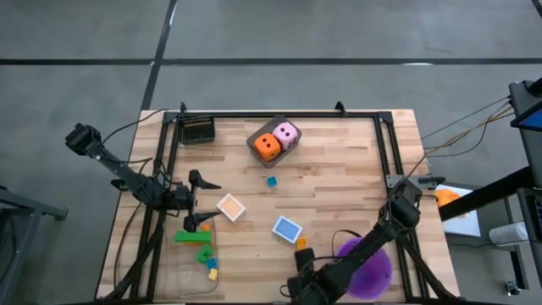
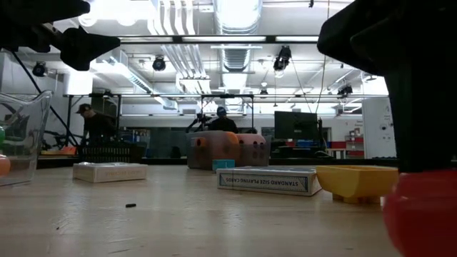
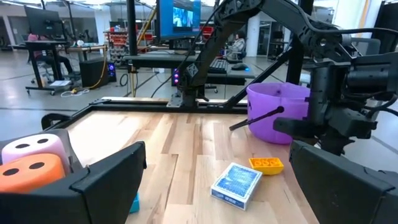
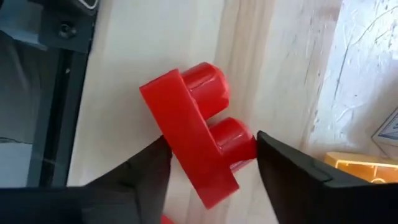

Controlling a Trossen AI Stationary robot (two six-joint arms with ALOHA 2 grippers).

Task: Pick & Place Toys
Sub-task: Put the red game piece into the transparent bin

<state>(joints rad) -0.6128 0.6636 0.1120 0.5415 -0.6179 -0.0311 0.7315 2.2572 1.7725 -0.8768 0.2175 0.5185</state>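
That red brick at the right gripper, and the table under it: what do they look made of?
The red brick looks like glossy moulded plastic: smooth faces, rounded studs with highlights. The table looks like pale wood with visible grain and plank seams, matte or lightly sealed.
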